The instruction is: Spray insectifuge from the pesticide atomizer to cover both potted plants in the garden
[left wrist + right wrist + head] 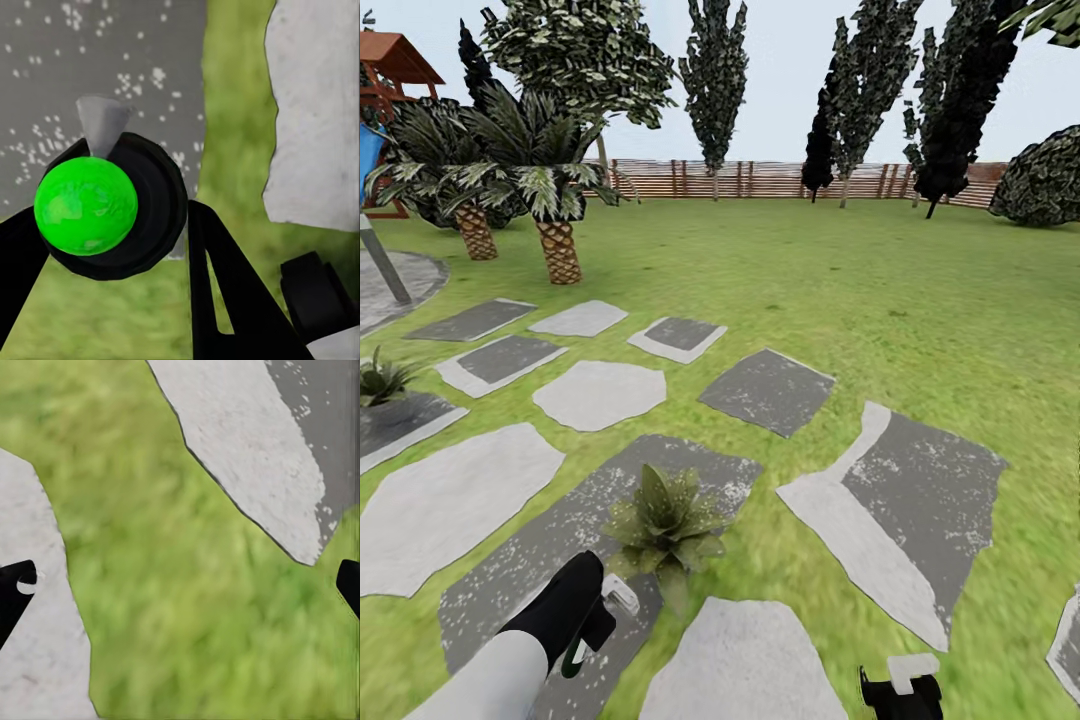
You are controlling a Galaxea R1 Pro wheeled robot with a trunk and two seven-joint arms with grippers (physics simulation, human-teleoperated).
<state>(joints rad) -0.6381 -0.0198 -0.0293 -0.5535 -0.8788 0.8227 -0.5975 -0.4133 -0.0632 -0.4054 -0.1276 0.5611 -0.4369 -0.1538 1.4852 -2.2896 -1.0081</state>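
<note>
My left gripper [592,625] is shut on the pesticide atomizer [620,596], whose whitish nozzle head points toward one potted plant [665,522] just beyond it. That low green rosette sits on a dark stepping stone. In the left wrist view the atomizer [112,202] shows a dark round body, a bright green ball and a pale nozzle, held between the black fingers [225,300]. The other potted plant [380,380] stands at the far left edge. My right gripper [900,690] hangs low at the bottom right; the right wrist view shows it [180,592] open over grass, with nothing between its fingers.
Grey stepping stones [600,392] spread across the lawn. Two palms [558,250] stand at the back left beside a paved patio [400,285] and a playset [390,70]. A wooden fence [770,180], tall trees and a round bush [1045,185] close the far side.
</note>
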